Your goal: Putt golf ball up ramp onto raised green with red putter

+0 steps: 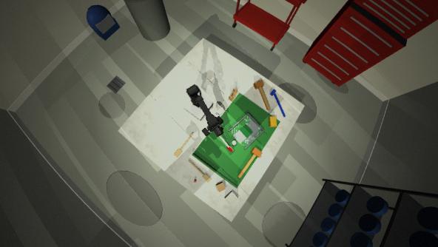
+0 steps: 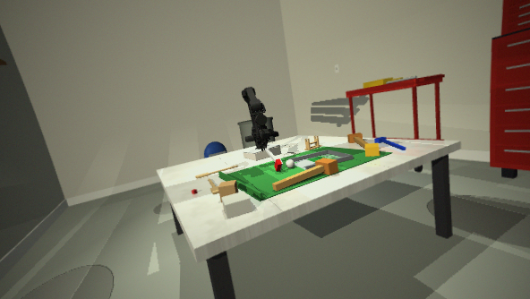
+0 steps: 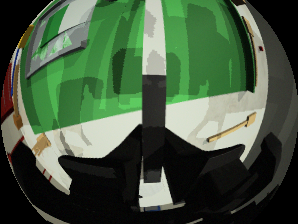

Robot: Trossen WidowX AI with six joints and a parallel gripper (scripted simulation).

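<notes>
The table [image 2: 340,190] carries one green mat [image 1: 216,155]. One black arm [image 1: 203,107] slants from 11 o'clock down over the mat's edge, its gripper [image 1: 218,132] clamped on the one red putter [image 1: 226,145], whose red head rests on the mat. One golf ball [image 1: 234,142] sits just at the head's 2 o'clock. Two wooden mallets lie about.

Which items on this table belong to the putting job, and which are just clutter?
Job: hand shut on the red putter; golf ball; green mat; raised green.

Clutter: wooden mallet, second mallet, blue tool, yellow block, small red piece.
</notes>
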